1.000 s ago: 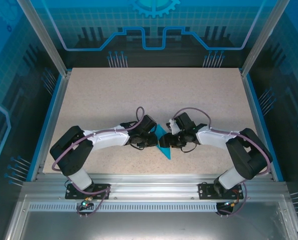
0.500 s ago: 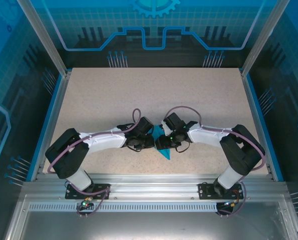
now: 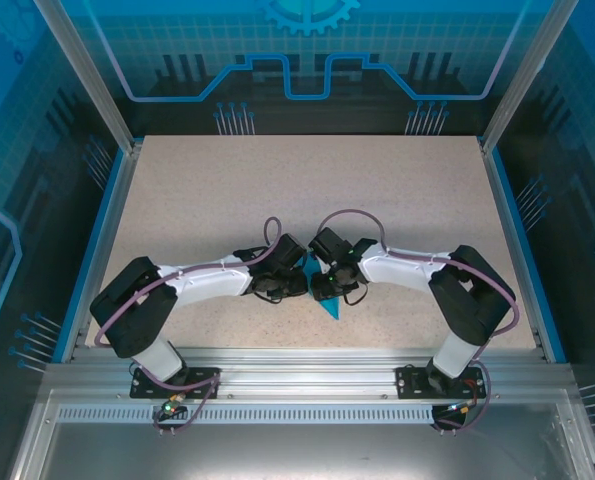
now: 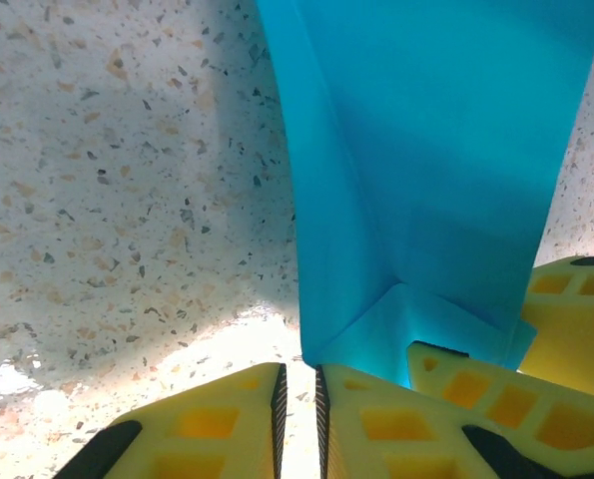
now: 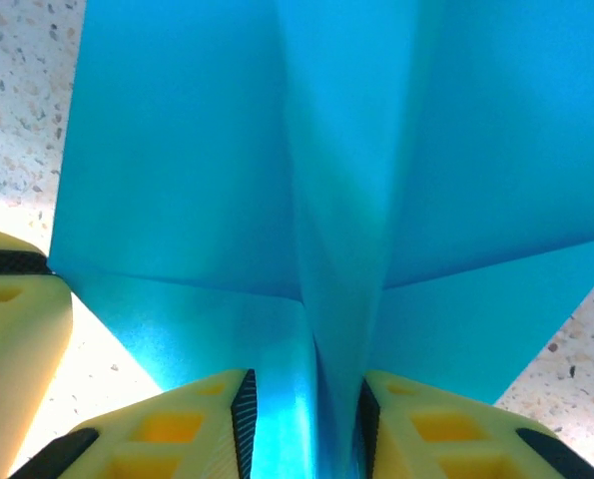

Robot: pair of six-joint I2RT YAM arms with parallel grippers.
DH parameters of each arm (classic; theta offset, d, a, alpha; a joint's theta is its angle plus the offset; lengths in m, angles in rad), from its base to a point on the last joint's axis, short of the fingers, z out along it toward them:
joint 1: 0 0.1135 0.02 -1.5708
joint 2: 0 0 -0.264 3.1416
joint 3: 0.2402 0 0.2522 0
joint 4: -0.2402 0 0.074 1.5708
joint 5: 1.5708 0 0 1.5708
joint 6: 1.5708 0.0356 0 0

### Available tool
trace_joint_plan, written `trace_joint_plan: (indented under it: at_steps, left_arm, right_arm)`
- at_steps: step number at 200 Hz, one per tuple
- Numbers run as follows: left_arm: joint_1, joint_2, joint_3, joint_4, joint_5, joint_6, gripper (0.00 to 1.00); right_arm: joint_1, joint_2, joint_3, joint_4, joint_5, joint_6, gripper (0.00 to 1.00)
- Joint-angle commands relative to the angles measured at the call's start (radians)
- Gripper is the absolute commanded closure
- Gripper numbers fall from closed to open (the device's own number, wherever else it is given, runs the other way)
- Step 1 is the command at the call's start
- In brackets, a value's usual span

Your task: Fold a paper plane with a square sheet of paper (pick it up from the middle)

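The sheet of paper, teal-blue and folded into a pointed paper plane [image 3: 328,305], lies on the table at front centre, with both grippers meeting over it. My left gripper [image 3: 301,284] comes from the left. In its wrist view its jaws [image 4: 298,399] stand a thin slit apart with bare table between them, and a corner of the paper [image 4: 436,150] lies at the right fingertip. My right gripper [image 3: 317,288] comes from the right. Its jaws [image 5: 301,409] straddle the raised middle fold of the paper [image 5: 177,150], pads apart. A right finger [image 4: 566,319] shows beside the left jaws.
The speckled beige table [image 3: 307,190] stretches wide behind and beside the arms. A blue rim [image 3: 105,210] and slanted aluminium posts [image 3: 82,70] border it. A metal rail [image 3: 297,360] runs along the near edge by the arm bases.
My right arm has turned its gripper almost on the spot, and its jaws have narrowed round the paper's middle fold. The left arm shifted slightly, then held still.
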Motion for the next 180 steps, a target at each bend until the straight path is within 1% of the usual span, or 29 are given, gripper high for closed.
trace_joint_plan:
  at_steps: [1, 18, 34, 35, 47, 77, 105, 118, 150, 164, 180]
  left_arm:
    - [0.001, -0.04, -0.024, -0.012, -0.035, -0.017, 0.8]
    - [0.001, -0.064, -0.04, -0.011, -0.055, -0.026, 0.8]
    - [0.001, -0.093, -0.057, -0.013, -0.079, -0.035, 0.79]
    - [0.001, -0.094, -0.058, -0.015, -0.08, -0.036, 0.79]
    - [0.001, -0.118, -0.067, -0.023, -0.104, -0.042, 0.79]
    - [0.0, -0.187, -0.094, -0.055, -0.179, -0.059, 0.78]
    - [0.001, -0.255, -0.125, -0.066, -0.226, -0.07, 0.74]
    - [0.001, -0.279, -0.139, -0.071, -0.237, -0.071, 0.74]
    - [0.0, -0.335, -0.182, -0.058, -0.259, -0.081, 0.71]
    - [0.001, -0.357, -0.193, -0.059, -0.268, -0.084, 0.71]
    - [0.001, -0.381, -0.203, -0.06, -0.28, -0.083, 0.68]
  right_arm:
    - [0.027, 0.018, 0.038, -0.07, 0.057, 0.005, 0.7]
    - [0.038, 0.014, 0.05, -0.096, 0.088, 0.014, 0.76]
    - [0.039, 0.012, 0.062, -0.115, 0.093, 0.017, 0.85]
    - [0.039, 0.011, 0.063, -0.116, 0.094, 0.016, 0.87]
    - [0.039, 0.012, 0.075, -0.134, 0.097, 0.023, 0.91]
    - [0.04, 0.002, 0.113, -0.187, 0.14, 0.041, 0.96]
    - [0.023, -0.011, 0.163, -0.267, 0.259, 0.057, 0.95]
    - [-0.031, -0.02, 0.172, -0.297, 0.274, 0.051, 0.94]
    - [-0.222, -0.029, 0.151, -0.258, 0.19, -0.017, 0.93]
    - [-0.312, -0.015, 0.166, -0.244, 0.15, -0.071, 0.93]
    - [-0.397, 0.015, 0.213, -0.249, 0.122, -0.148, 0.94]
